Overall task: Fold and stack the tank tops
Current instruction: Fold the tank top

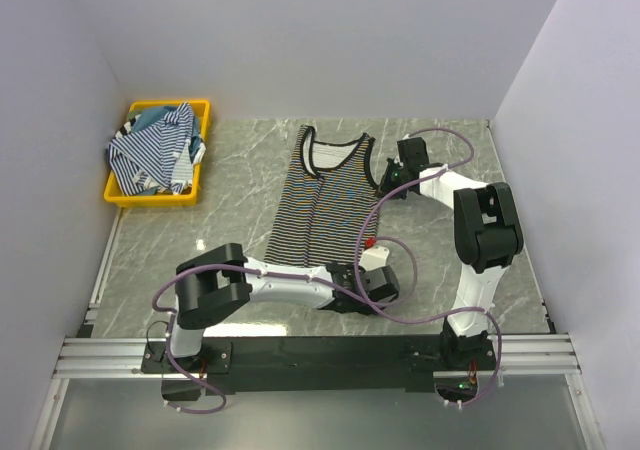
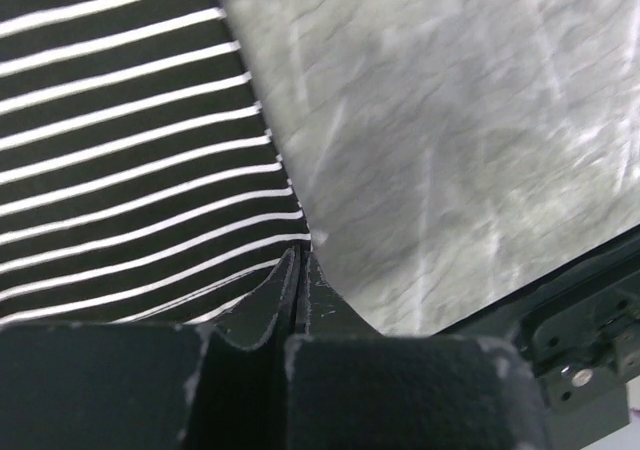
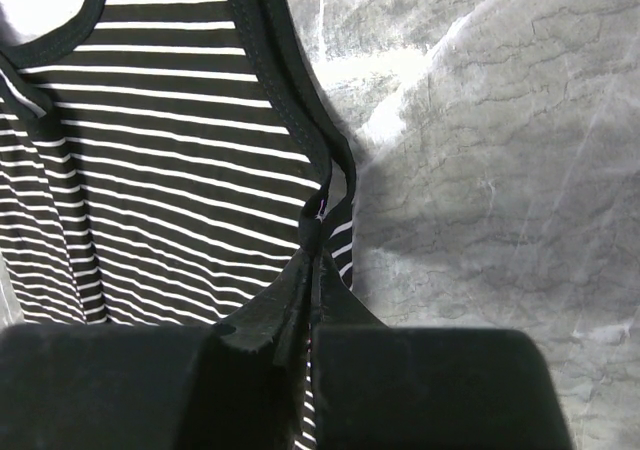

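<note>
A black tank top with thin white stripes (image 1: 325, 200) lies flat in the middle of the marble table, neck to the far side. My left gripper (image 1: 340, 272) is at its near right hem corner. In the left wrist view the jaws (image 2: 302, 255) are shut together on the fabric's edge (image 2: 120, 170). My right gripper (image 1: 382, 182) is at the right armhole. In the right wrist view it (image 3: 318, 238) is shut on a pinched fold of the bound edge (image 3: 170, 150). Blue-and-white striped tops (image 1: 150, 150) and a teal one (image 1: 150, 118) are heaped in the bin.
A yellow plastic bin (image 1: 150, 202) stands at the far left of the table. White walls close in the back and both sides. Purple cables (image 1: 400, 260) loop over the table between the arms. An aluminium rail (image 1: 300, 355) runs along the near edge.
</note>
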Robot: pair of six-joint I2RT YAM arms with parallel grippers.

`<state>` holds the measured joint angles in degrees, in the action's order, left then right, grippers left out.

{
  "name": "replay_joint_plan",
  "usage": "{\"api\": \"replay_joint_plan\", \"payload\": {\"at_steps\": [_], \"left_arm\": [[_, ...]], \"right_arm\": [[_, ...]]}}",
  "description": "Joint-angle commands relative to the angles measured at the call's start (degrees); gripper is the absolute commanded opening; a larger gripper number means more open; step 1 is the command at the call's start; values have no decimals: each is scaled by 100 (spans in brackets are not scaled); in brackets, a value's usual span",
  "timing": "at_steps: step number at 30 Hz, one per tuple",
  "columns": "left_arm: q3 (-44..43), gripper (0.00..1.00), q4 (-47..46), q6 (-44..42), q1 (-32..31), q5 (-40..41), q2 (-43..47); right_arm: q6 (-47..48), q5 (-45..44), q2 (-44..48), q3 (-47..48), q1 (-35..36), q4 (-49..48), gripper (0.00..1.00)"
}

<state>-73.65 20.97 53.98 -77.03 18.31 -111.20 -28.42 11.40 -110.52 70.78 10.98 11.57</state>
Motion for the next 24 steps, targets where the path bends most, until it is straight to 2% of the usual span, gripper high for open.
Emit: {"api": "replay_joint_plan", "payload": {"at_steps": [1, 5, 13, 18, 24], "left_arm": [[324, 1, -330, 131, 66, -81, 563], [850, 1, -664, 236, 162, -231, 933], [993, 0, -1015, 254, 233, -476, 1179], [1001, 1, -1113, 254, 241, -574, 1214], [1010, 1, -1157, 280, 268, -644, 1214]], "right_arm": [[12, -111, -14, 111, -44, -120, 1], [4, -191, 13, 120, -44, -111, 0], [21, -340, 39, 129, -35, -76, 0], [100, -516, 48, 164, -44, 3, 25], [92, -630, 30, 181, -35, 21, 26]]}}
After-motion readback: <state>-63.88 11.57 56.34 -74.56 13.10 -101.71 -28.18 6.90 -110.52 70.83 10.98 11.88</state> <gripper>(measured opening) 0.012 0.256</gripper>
